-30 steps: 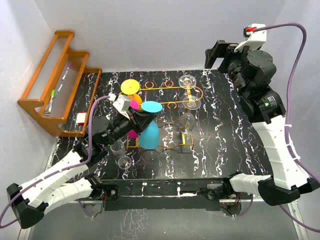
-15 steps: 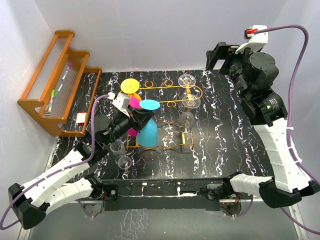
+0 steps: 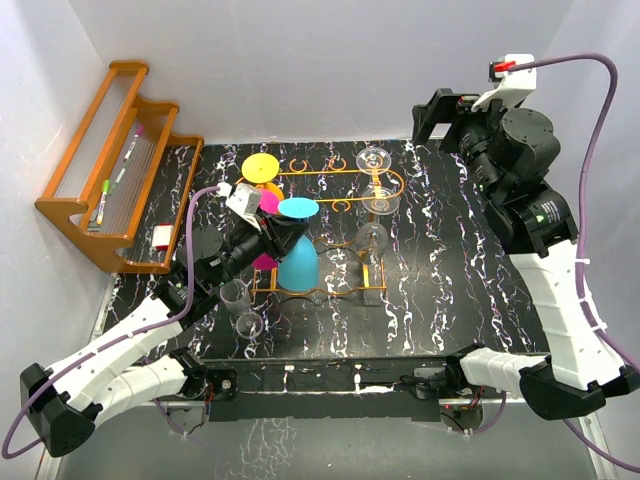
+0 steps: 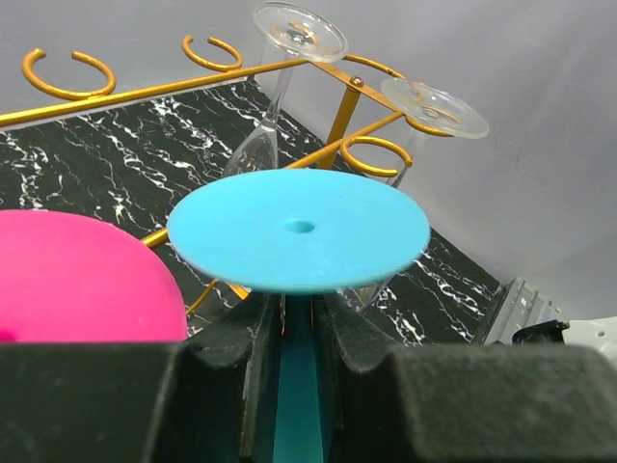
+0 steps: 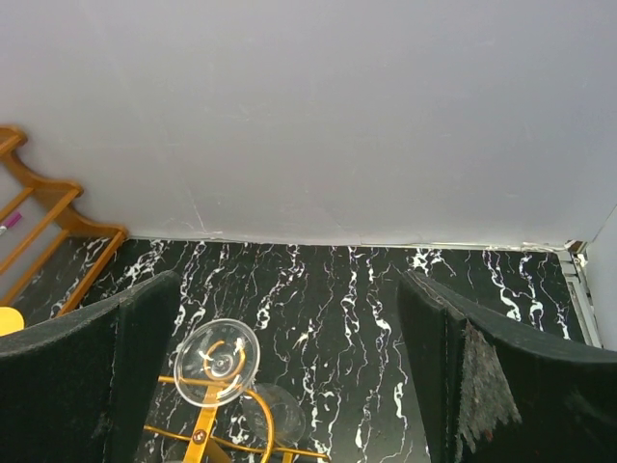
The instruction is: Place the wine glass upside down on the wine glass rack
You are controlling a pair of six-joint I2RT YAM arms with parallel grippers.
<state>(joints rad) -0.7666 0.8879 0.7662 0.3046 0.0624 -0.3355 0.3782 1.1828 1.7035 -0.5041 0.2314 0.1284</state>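
Left gripper [image 4: 299, 333] pinches the stem of the upturned blue wine glass [image 4: 299, 227], foot just above its fingers, at the rack's [image 4: 145, 94] near rail. Seating it seems the step in hand; next, ease open and back away. Right gripper [image 5: 289, 338] gapes wide, empty.

Black table [image 3: 450, 280] veined in white, running wall to wall, and the wine glass rack [image 3: 330, 176] stands on its slim wire legs just left of the middle. Two clear glasses [image 3: 236, 293] sit upright close together by the near-left edge, well apart from the far wall. The orange wooden rack [image 3: 110, 170] overlaps the far-left corner, with a small white-and-red block [image 3: 163, 237] at its foot, hard to say on which
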